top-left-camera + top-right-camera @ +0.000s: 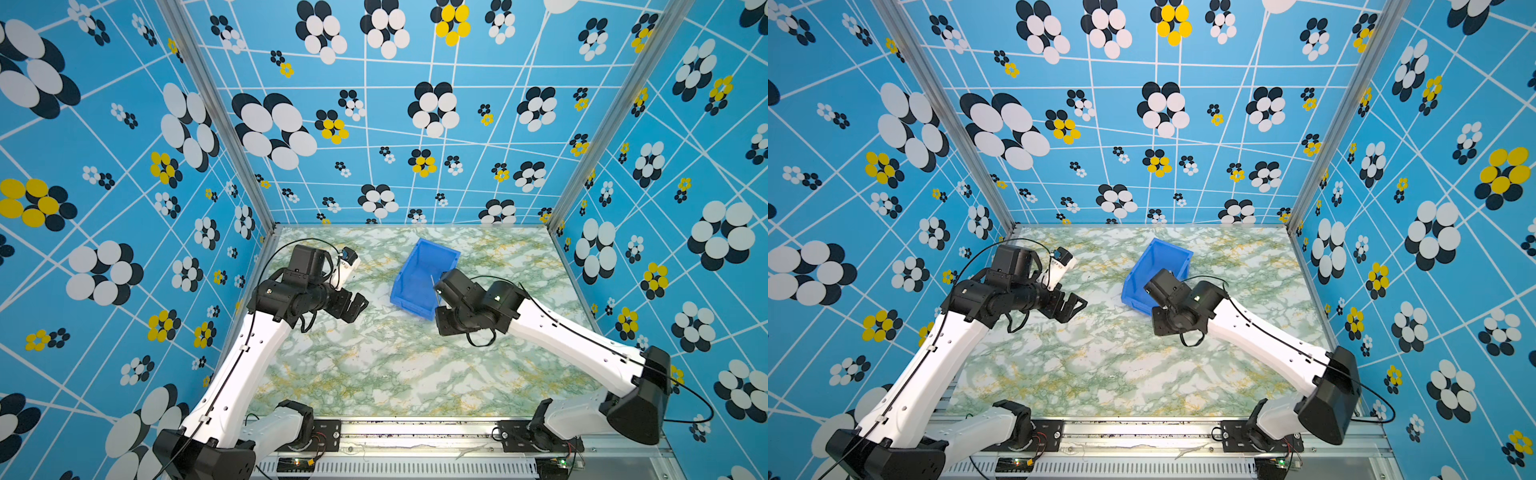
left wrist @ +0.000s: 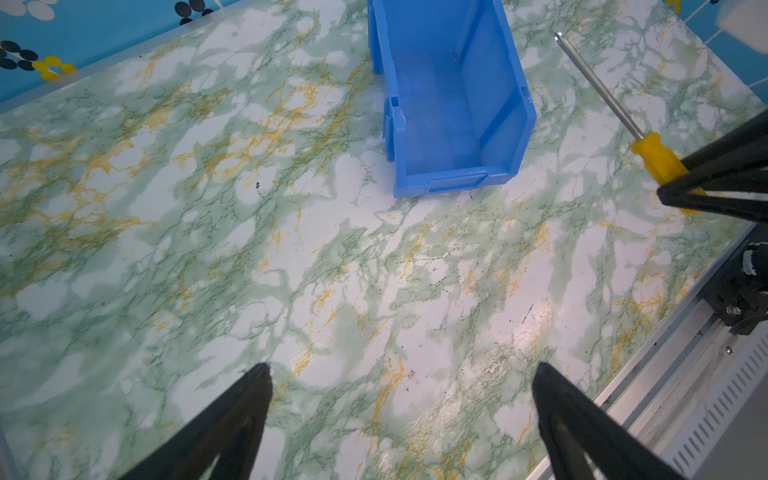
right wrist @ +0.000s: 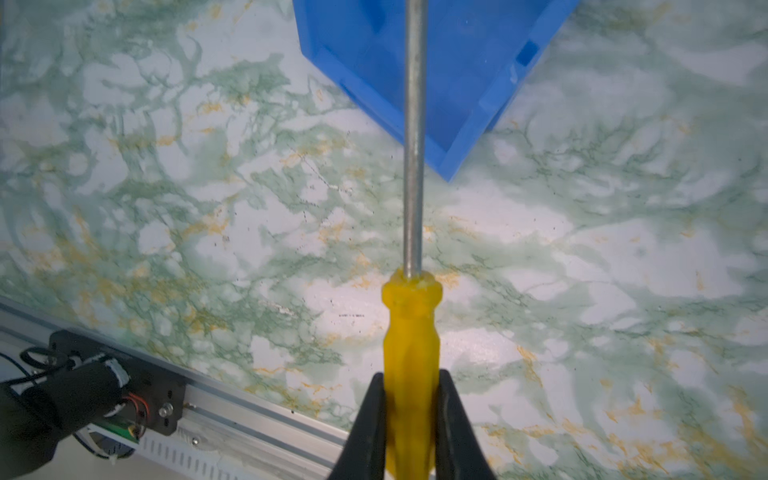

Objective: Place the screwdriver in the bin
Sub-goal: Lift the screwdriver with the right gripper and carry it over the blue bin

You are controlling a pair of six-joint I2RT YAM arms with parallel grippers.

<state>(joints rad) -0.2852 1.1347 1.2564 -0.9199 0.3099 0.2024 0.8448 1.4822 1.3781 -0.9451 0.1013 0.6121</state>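
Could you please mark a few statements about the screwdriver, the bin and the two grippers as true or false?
1. The right gripper grips the screwdriver by its yellow handle. True.
2. The screwdriver lies inside the bin. False: the bin is empty; the screwdriver is held outside it.
3. The left gripper is open and empty. True.
4. The bin lies on its side. False: it stands upright on the table.
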